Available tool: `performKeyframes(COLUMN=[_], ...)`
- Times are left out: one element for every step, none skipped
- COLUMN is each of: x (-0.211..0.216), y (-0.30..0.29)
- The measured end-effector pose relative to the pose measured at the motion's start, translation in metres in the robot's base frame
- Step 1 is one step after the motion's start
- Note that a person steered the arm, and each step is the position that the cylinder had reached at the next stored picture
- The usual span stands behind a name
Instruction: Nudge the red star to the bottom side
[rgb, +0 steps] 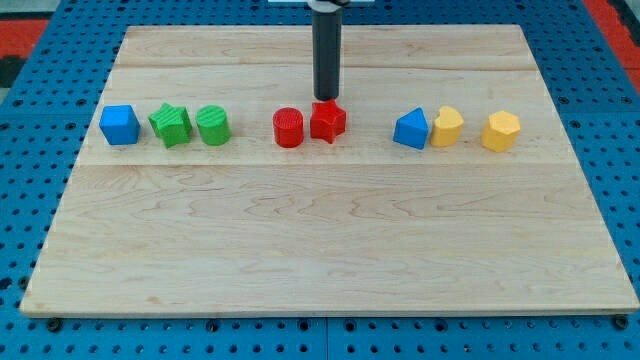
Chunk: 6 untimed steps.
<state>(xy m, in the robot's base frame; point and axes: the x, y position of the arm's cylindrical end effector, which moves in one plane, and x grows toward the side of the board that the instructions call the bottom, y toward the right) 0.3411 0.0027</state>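
My tip (327, 98) sits at the top edge of the red star (328, 121), seemingly touching it. This tool is a plain rod, with nothing to spread or pinch. The star lies mid-row on the wooden worktop (330, 250), close to the red cylinder (288, 128) on the view's left. Further left: green cylinder (213, 126), green star (171, 125), blue cube (119, 125). Rightward: a blue block (410, 130), two yellow blocks (447, 127) (501, 131).

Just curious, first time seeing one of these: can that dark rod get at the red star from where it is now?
Probably yes: my tip sits right at the red star, on the side toward the view's top, nothing between them.
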Motion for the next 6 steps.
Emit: performKeyframes(x=[0.01, 0.01, 0.007, 0.007, 0.007, 0.007], y=[-0.003, 0.014, 0.023, 0.023, 0.023, 0.023])
